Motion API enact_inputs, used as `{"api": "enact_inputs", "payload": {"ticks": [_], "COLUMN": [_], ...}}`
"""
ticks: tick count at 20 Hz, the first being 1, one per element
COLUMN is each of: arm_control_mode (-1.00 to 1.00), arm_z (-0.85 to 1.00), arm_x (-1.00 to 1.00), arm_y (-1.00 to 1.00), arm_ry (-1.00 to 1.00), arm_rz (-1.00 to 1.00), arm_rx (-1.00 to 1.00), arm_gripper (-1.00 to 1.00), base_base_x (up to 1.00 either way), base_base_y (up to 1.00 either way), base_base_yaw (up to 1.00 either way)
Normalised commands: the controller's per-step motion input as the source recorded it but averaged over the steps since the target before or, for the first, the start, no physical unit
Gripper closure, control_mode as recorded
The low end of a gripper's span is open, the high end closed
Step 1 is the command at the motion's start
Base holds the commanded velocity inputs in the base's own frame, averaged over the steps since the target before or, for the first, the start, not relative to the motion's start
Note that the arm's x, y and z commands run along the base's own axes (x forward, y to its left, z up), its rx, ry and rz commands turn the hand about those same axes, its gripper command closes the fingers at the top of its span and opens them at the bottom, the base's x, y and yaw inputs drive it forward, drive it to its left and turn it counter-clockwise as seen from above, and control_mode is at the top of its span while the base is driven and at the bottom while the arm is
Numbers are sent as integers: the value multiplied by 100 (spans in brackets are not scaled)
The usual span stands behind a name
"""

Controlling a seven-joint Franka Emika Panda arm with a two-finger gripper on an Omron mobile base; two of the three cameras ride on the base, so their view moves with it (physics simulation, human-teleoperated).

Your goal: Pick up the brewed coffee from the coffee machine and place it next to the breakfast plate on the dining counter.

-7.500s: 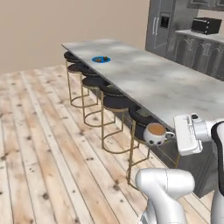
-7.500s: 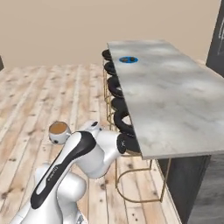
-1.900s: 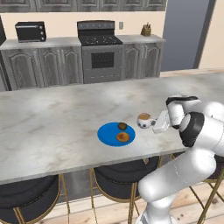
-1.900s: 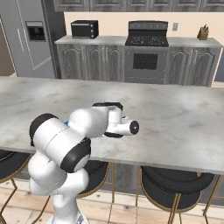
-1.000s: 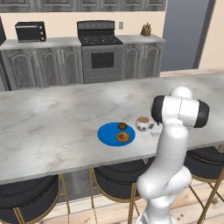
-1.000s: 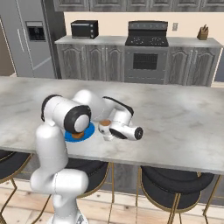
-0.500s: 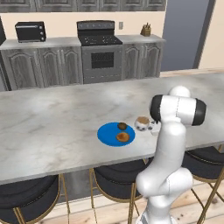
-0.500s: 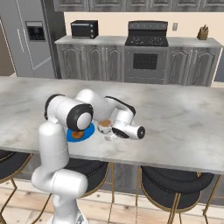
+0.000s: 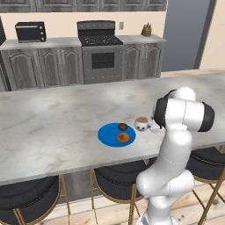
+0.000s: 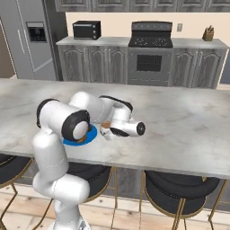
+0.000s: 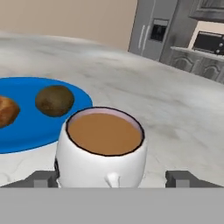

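Observation:
The brewed coffee, a white mug [image 9: 141, 124] of light brown liquid, stands on the dining counter [image 9: 52, 127] just right of the breakfast plate [image 9: 110, 134], a blue plate with two brown food pieces. My gripper [image 9: 154, 126] reaches in low from the mug's right side. In the hand view the mug [image 11: 103, 162] sits between the dark fingertips [image 11: 43, 178] with a gap on the right side only, so the gripper [image 11: 111, 179] is open around it. The plate [image 11: 26, 131] lies just beyond. The right base view has my arm covering most of the plate [image 10: 91, 134]. The coffee machine is out of view.
Black gold-legged stools [image 9: 26, 197] line the counter's near edge. Behind the counter stand grey cabinets with a stove [image 9: 100, 39], a black toaster oven [image 9: 30, 31] and a knife block [image 9: 146, 30]. A fridge [image 10: 31, 40] stands at the far left.
The jaws have opened off the mug over the last second. The mug stays standing beside the plate, and the arm has barely moved.

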Motion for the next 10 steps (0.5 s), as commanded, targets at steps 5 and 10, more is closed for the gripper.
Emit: {"api": "enact_inputs", "payload": {"ticks": [5, 10], "arm_control_mode": [-100, -100], "arm_z": [65, 78], "arm_x": [-69, -100], "arm_y": [0, 1], "arm_ry": [-2, -12], "arm_rz": [2, 10], "arm_rx": [-2, -4], "arm_gripper": [-100, -100], "base_base_x": [0, 0], "base_base_y": [0, 0], "base_base_yaw": [0, 0]}}
